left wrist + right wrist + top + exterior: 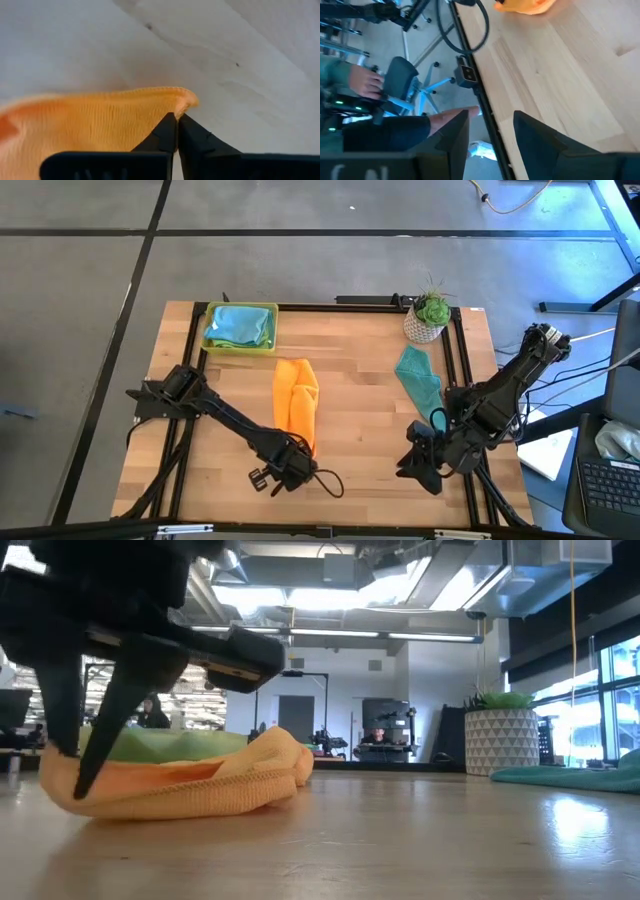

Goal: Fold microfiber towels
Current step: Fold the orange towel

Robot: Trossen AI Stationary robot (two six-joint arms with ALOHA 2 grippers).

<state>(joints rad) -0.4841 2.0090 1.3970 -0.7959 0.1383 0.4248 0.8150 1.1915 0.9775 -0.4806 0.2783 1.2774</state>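
Note:
An orange towel (295, 402) lies folded in a long strip on the middle of the table, resting on its underside; it also shows in the low view (200, 780). My left gripper (303, 448) points down at the towel's near end, shut on a corner. A teal towel (418, 377) lies crumpled at the right. Light blue towels (240, 325) sit in a yellow-green tray (212, 345) at the far left. My right gripper (490, 135) hangs open above the table's near right corner, holding nothing. My left gripper pinches the orange towel's near corner (186, 101) between its two fingers (167, 131), right at the hemmed edge. The fingers come from above, pointing steeply down. The corner is puckered at the fingertips, and the rest of the towel lies on the table.
A potted plant (430, 317) in a white pot stands at the far right. Bare wood lies between the orange and teal towels. A person's hand (367, 82) shows beyond the table's near edge in the right wrist view.

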